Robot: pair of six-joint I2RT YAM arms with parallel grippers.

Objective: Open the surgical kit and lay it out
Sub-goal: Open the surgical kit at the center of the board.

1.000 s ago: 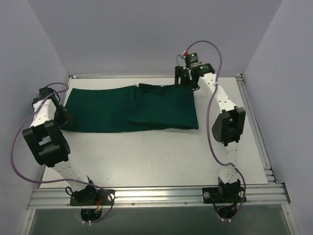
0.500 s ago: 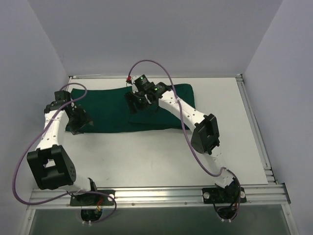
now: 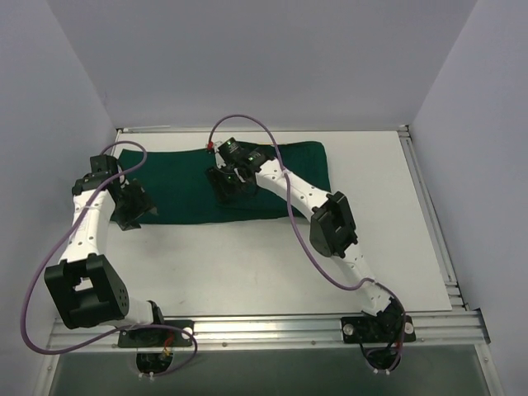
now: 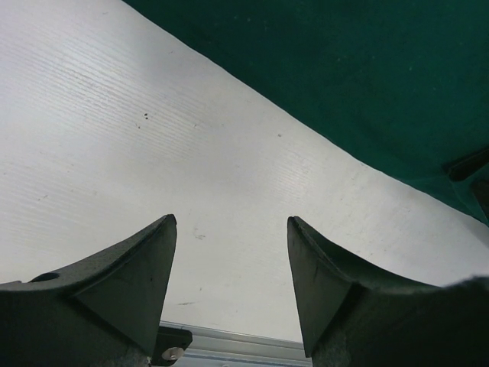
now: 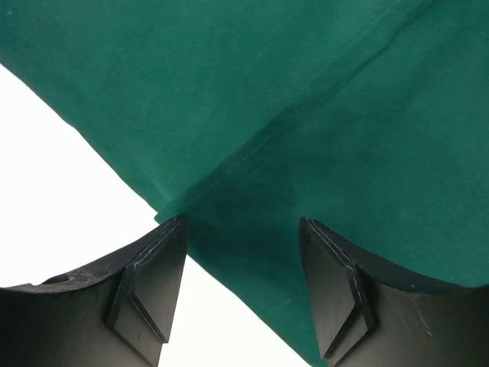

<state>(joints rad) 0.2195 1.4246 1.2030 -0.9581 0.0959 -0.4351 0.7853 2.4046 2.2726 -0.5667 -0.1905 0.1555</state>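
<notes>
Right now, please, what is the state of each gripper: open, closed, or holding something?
Left gripper: open, holding nothing, above the white table.
Right gripper: open, holding nothing, above the dark green drape.

Bright, even light with faint shadows; the white table (image 5: 46, 176) blows out in the right wrist view.

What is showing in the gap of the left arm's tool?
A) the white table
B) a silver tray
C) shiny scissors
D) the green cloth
A: in the left wrist view, the left tool stands open with only the white table showing in its gap, while the green cloth lies farther ahead.
</notes>
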